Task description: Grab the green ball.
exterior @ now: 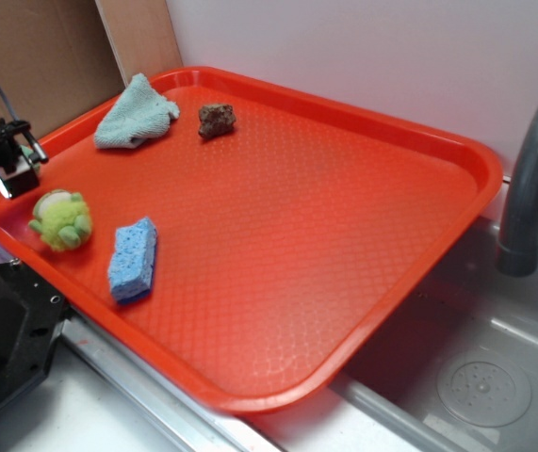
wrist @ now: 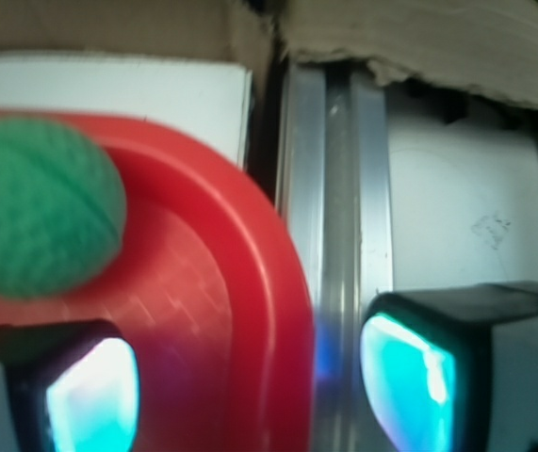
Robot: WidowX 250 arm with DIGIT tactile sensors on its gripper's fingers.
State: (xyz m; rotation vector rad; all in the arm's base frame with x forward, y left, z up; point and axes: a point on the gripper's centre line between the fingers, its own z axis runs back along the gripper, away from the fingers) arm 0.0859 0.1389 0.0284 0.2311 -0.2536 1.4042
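Hovering at the red tray's (wrist: 250, 282) left corner rim, the tool (wrist: 250, 386) is spread wide and holds nothing. The green ball (wrist: 38, 207) sits on the tray just inside that rim, off-centre from the fingers; I'd shift over to centre on it before closing.

My exterior view looks down at an angle across the whole red textured plastic tray (exterior: 278, 217). My wrist view sits close above, facing down; both share that tray's rounded corner rim (wrist: 250, 282).
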